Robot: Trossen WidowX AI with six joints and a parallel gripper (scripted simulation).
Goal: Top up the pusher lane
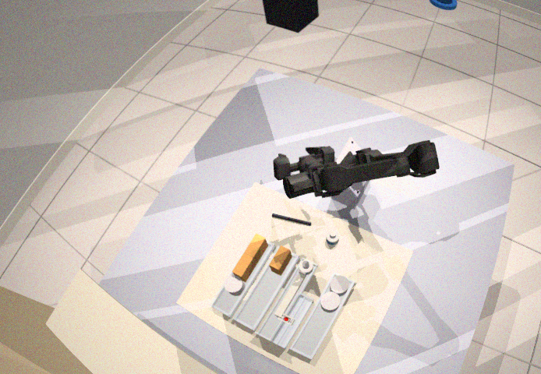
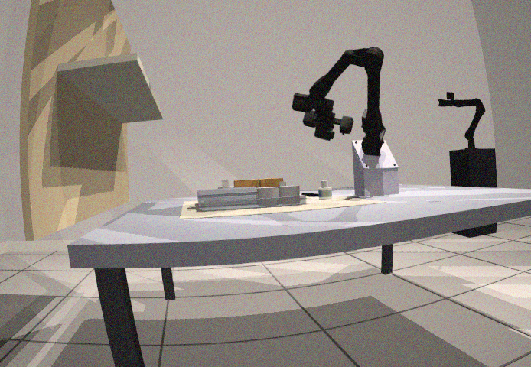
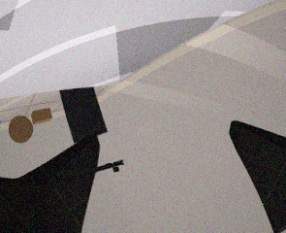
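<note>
Open room around the small white-and-teal knobbed jar [image 1: 332,239] [image 2: 324,192]; thin black rod [image 1: 291,219] lies near, apart from it. Grey straight-walled lanes [image 1: 253,326] [image 2: 227,199] and orange rectangular blocks [image 1: 249,259] [image 2: 257,183] block low sideways passage beyond.

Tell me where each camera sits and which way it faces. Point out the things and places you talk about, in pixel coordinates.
Top: above the table [image 1: 447,211] [image 2: 231,254] [image 3: 60,68], facing steeply down; shows the arm [image 1: 368,169] [image 2: 374,95].
Exterior: beside the table, low, looking across; shows the arm.
Wrist: on the arm, facing past both fingertips toward table and wall.
Top and exterior share the loose jar [image 1: 332,240] [image 2: 325,193].
</note>
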